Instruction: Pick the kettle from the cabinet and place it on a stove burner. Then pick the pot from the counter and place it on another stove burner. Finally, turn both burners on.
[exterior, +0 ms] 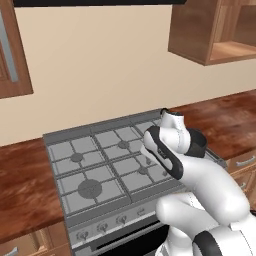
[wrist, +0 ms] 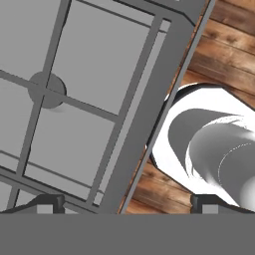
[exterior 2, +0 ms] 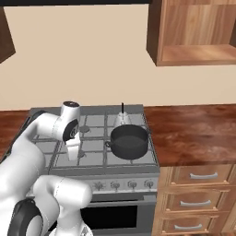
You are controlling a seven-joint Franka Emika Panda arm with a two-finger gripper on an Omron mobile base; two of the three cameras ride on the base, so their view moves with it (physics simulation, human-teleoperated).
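The gripper (wrist: 127,203) is held wide apart and grasps nothing; in the hand view its two fingertips (wrist: 47,202) are seen low over the stove (wrist: 167,94), above a grate and a small burner (wrist: 46,90), with a strip of wooden floor beyond the stove's edge.

The placing looks finished, so the knobs (exterior 2: 115,185) along the stove's front are judged to be what remains. A wrong knob could be turned, since four similar knobs sit close in a row and nothing visible ties each to its burner. The knobs lie low and close to the base, so the reach down may be awkward, and the arm could sweep against the pot (exterior 2: 129,140) on the way. With the fingers spread so wide, a small knob might be missed or slipped off.

Farther in, the pot is seen on the front right grate, wide, low, dark and lidless, with a loop handle on its side. Just behind it, on the rear right grate, the kettle (exterior 2: 122,119) stands upright, small and pale, its thin black handle raised. Above, the cabinet (exterior 2: 193,32) is open, its shelf bare.
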